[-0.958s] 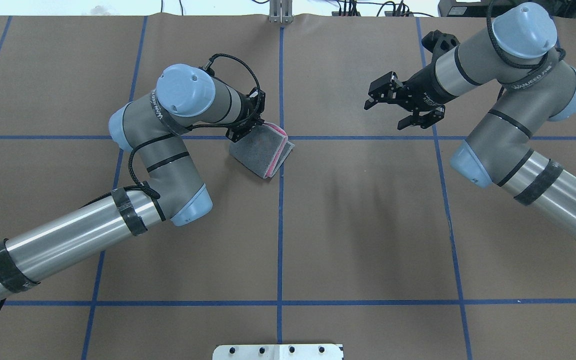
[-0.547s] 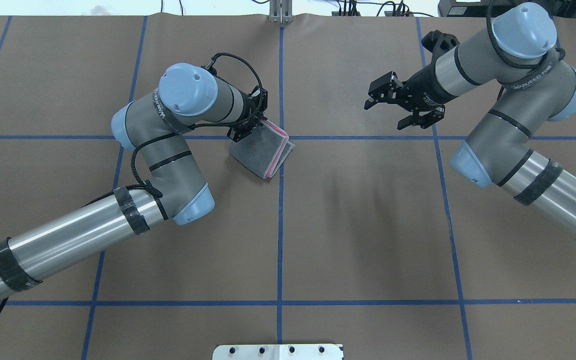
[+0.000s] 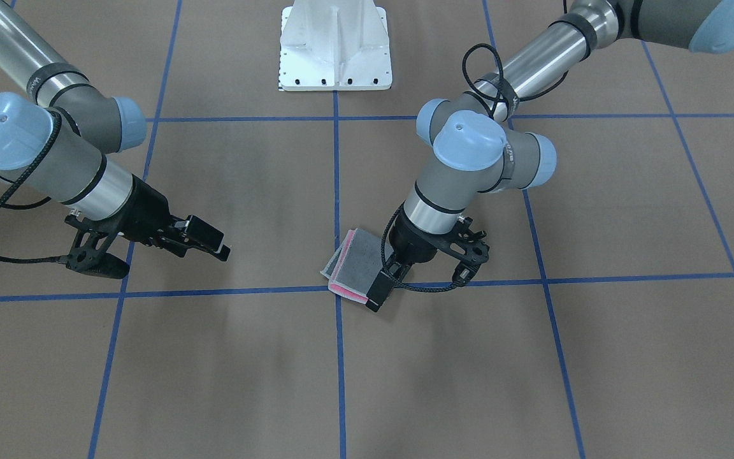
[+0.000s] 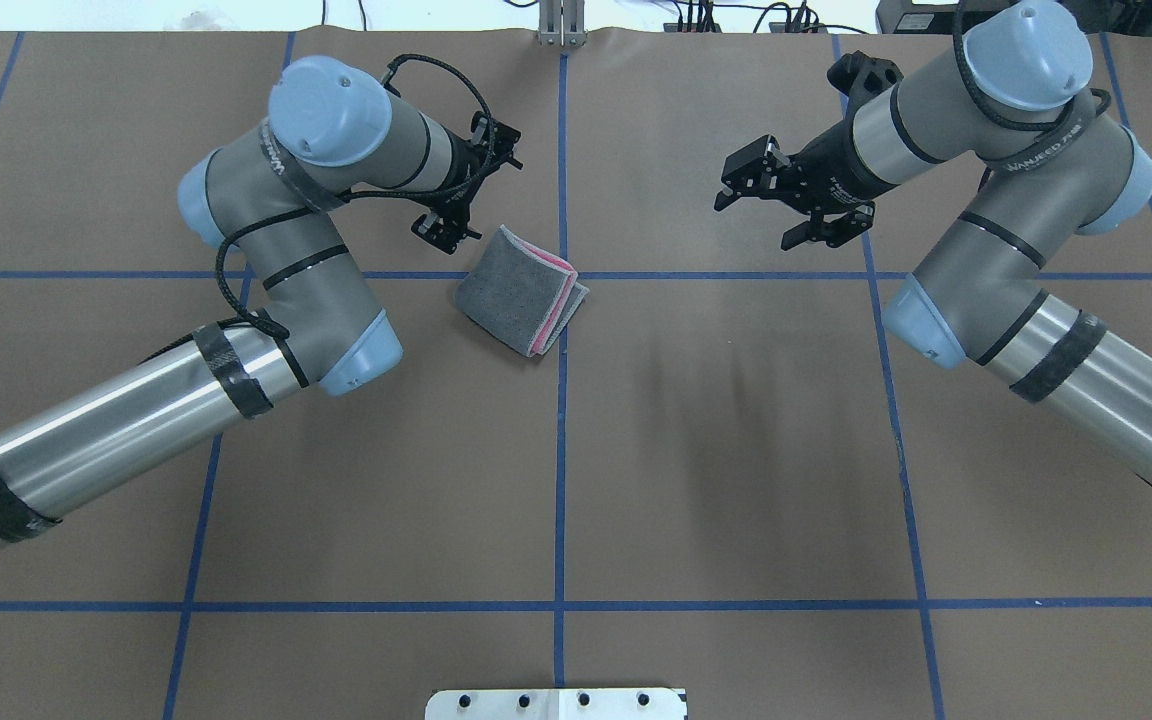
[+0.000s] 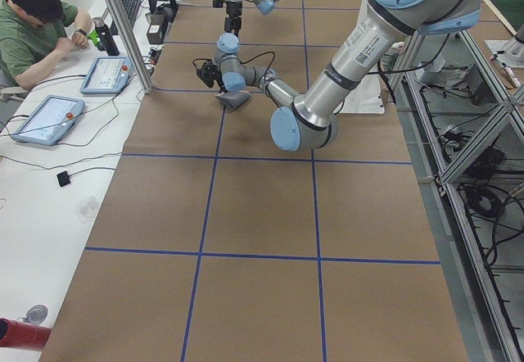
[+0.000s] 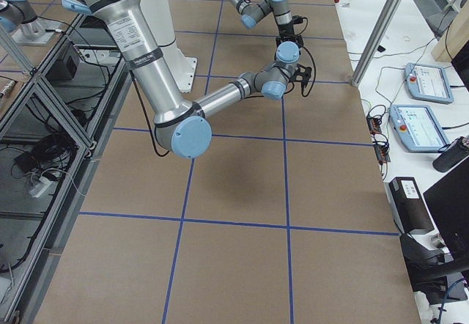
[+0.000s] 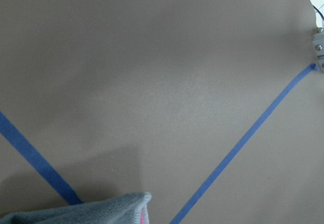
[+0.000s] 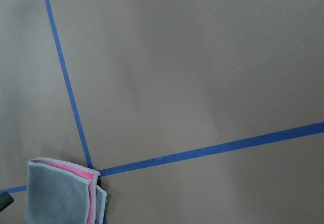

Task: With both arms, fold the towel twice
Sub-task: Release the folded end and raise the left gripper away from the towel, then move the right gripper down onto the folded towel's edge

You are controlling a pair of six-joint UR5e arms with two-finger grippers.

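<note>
Reaching in with the left arm [image 4: 116, 440], forearm folded back sharply at the elbow, wrist tipped steeply downward. Carrying the left gripper [image 4: 464, 190] low, jaws spread wide. Reaching in from the opposite side with the right arm [image 4: 1086, 360], likewise bent at the elbow, wrist tipped steeply downward. Pointing the right gripper [image 4: 761, 212] toward the left one, well apart from it, jaws parted.

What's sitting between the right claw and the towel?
Nothing visible. Only bare table lies between the open right claw and the folded towel. The left claw is on the towel's opposite side.
</note>
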